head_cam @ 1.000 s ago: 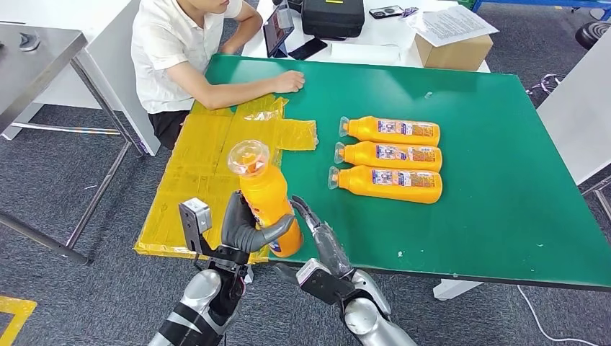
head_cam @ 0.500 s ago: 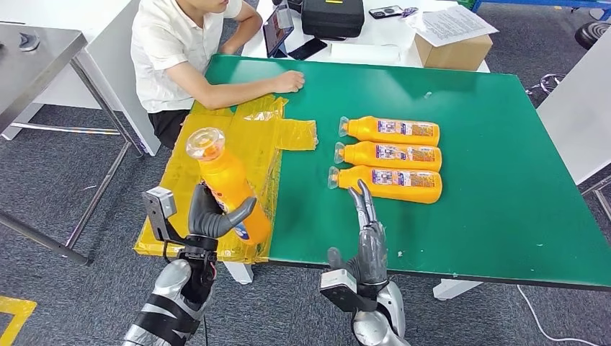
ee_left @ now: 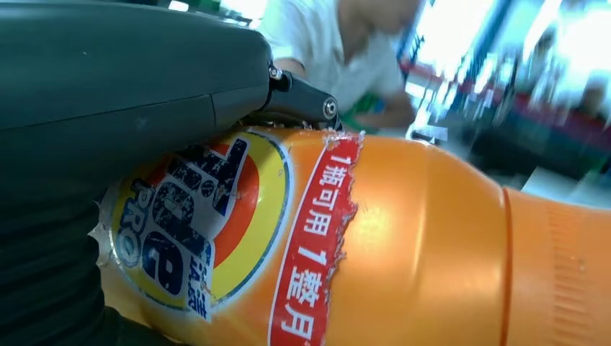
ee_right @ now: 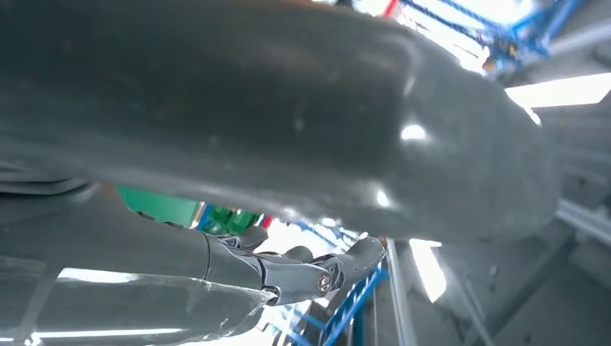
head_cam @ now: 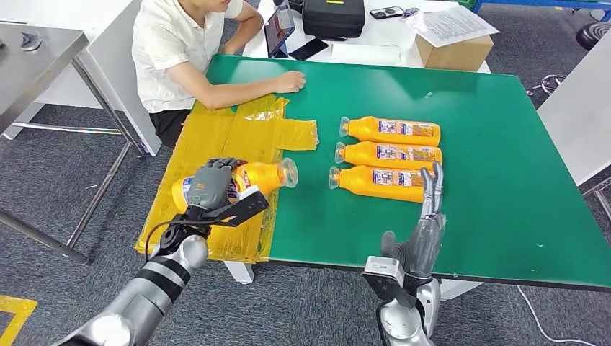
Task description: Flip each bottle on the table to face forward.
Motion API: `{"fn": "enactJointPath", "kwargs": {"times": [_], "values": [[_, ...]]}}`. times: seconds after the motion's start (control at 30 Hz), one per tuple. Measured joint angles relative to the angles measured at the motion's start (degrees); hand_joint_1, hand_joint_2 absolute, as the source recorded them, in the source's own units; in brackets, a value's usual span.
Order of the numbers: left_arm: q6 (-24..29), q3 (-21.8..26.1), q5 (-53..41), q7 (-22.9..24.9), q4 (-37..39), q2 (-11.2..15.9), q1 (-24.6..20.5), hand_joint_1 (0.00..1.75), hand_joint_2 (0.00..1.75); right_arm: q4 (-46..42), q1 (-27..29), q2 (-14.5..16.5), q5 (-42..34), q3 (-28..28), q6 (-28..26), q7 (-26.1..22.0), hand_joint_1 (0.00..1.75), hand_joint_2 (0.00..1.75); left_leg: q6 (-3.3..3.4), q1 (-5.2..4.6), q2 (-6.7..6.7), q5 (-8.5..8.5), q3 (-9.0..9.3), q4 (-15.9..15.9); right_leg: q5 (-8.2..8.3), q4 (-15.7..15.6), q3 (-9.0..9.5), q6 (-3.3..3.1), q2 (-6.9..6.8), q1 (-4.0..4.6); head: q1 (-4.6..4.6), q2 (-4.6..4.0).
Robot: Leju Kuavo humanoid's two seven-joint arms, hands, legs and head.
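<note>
Lying sideways in left hand (head_cam: pixel 211 184), bottle (head_cam: pixel 248 179) cap pointing right.

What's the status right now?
Left hand grips orange plastic bottle sideways over yellow sheet. Right hand open. Three orange bottles lying on green table.

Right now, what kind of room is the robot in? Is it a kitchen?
Probably not a kitchen; it looks like an office or test lab. There is grey carpet, a green table with three orange bottles lined up, and a person sitting beside a desk with a tablet and a cardboard box.
</note>
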Motion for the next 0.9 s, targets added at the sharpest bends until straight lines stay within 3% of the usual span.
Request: {"fn": "enactJointPath", "kwargs": {"times": [0.17,0.33,0.57,0.9], "values": [[-5.4,-3.5,-7.9,2.6,9.8,0.7,-6.5,1.75,1.75,-0.9,0.1,0.2,-2.5,-0.1,0.0,0.0,0.0,0.0,-0.02,0.0,0.01,0.01,0.0,0.0,0.02,0.0,-0.01,0.01,0.01,0.0,-0.01,0.0],[-8.5,-5.9,-11.5,2.2,14.2,0.9,-9.5,1.75,1.75,-1.4,0.4,-0.1,-5.5,0.7,0.0,0.0,0.0,0.0,-0.02,0.0,0.01,0.01,-0.02,0.0,0.0,0.0,-0.03,0.02,0.0,0.0,-0.01,0.0],[-21.5,-7.4,-10.0,-1.3,18.0,0.9,-11.8,1.75,1.75,-1.4,0.4,-1.0,-8.3,2.4,0.0,0.0,0.0,0.0,-0.02,0.0,0.01,0.01,-0.02,0.0,0.0,0.0,-0.03,0.01,0.0,0.0,-0.01,0.0],[-22.9,-7.6,-9.5,-1.9,20.0,0.8,-12.9,1.75,1.75,-1.4,0.3,-1.9,-8.7,3.4,0.0,0.0,0.0,0.0,-0.02,0.0,0.01,0.01,-0.02,0.0,0.0,0.1,-0.03,0.01,0.0,0.0,-0.01,0.0]]}}
